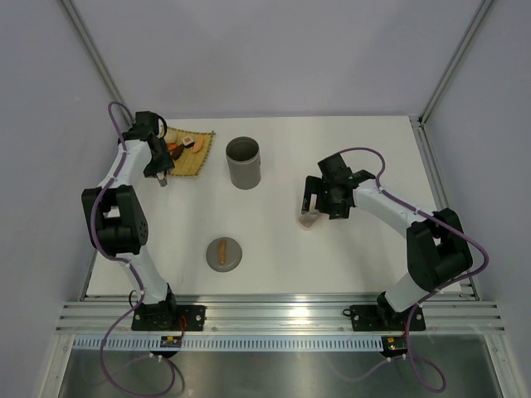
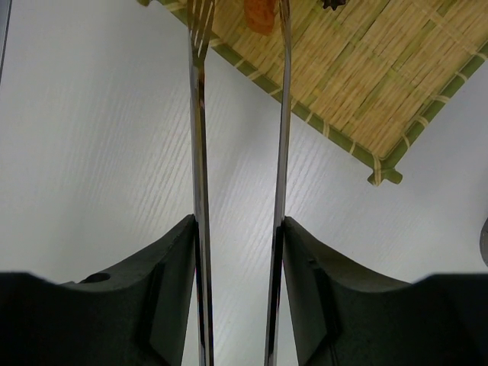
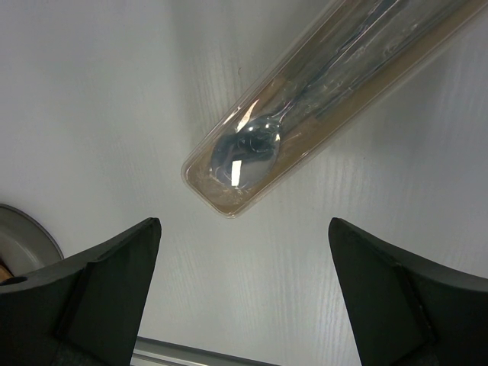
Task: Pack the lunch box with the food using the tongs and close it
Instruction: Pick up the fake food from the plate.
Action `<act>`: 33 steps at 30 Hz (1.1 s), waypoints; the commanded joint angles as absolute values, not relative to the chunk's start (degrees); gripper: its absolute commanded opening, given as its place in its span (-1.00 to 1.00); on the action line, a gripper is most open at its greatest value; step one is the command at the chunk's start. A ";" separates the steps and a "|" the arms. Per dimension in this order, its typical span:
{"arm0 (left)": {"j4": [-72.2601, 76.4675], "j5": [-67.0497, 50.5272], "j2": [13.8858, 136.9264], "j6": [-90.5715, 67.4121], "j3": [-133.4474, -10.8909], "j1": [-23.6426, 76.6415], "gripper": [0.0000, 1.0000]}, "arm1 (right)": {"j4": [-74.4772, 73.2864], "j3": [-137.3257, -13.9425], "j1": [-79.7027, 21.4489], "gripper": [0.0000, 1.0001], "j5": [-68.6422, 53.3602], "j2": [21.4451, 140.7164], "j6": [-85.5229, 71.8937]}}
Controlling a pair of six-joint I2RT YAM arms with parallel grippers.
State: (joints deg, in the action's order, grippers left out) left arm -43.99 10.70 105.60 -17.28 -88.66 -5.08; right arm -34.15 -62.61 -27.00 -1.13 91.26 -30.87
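My left gripper [image 2: 240, 229] is shut on the tongs [image 2: 200, 114], one finger pressing on each slim silver arm. The tongs reach out over the near edge of the yellow woven mat [image 2: 358, 84]. An orange piece of food [image 2: 261, 14] lies between their tips; I cannot tell whether they touch it. From above, the left gripper [image 1: 160, 170] hangs at the mat's front left corner, with the food [image 1: 187, 143] on the mat. The lunch box [image 1: 244, 162], a grey canister with no top on, stands upright to the mat's right. My right gripper [image 1: 313, 207] is open and holds nothing.
A clear oblong cutlery case [image 3: 305, 99] with a spoon inside lies just ahead of the right gripper [image 3: 244, 252]. The round grey lid [image 1: 224, 253] with a brown handle lies flat at the front centre. Metal rails run along the table's near edge.
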 commanded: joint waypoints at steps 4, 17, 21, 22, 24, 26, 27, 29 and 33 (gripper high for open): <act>-41.75 8.00 108.37 -16.70 -92.64 -5.54 -0.01 | -34.37 -65.13 -27.60 0.99 -1.41 91.23 -30.85; -41.74 8.09 109.59 -16.61 -93.95 -5.71 0.10 | -34.28 -66.00 -27.60 0.98 -1.76 92.81 -31.29; -42.01 7.30 111.53 -16.61 -95.45 -5.98 0.04 | -34.63 -66.53 -27.60 0.98 -1.58 93.43 -30.94; -42.10 7.29 111.79 -16.61 -95.54 -6.06 0.01 | -34.72 -66.62 -27.60 0.98 -1.50 93.60 -30.85; -42.45 7.12 112.06 -16.61 -95.45 -6.15 -0.11 | -34.63 -66.71 -27.60 0.98 -1.49 93.87 -30.76; -42.63 6.94 111.10 -16.96 -94.93 -6.06 -0.28 | -34.72 -67.06 -27.68 0.98 -1.67 94.48 -30.76; -42.54 6.60 110.57 -17.14 -94.75 -6.06 -0.35 | -34.72 -67.06 -27.60 0.98 -1.67 94.66 -30.85; -42.63 6.07 109.26 -17.75 -94.13 -6.07 -0.46 | -34.02 -67.06 -27.60 0.98 -2.02 95.10 -31.02; -42.89 4.40 104.43 -18.46 -93.25 -5.98 -0.65 | -34.01 -68.11 -27.60 0.97 -2.99 95.89 -31.03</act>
State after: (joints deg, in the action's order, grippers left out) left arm -44.12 6.70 111.09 -17.63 -93.14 -5.69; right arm -34.35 -65.34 -27.00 -1.48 95.59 -30.89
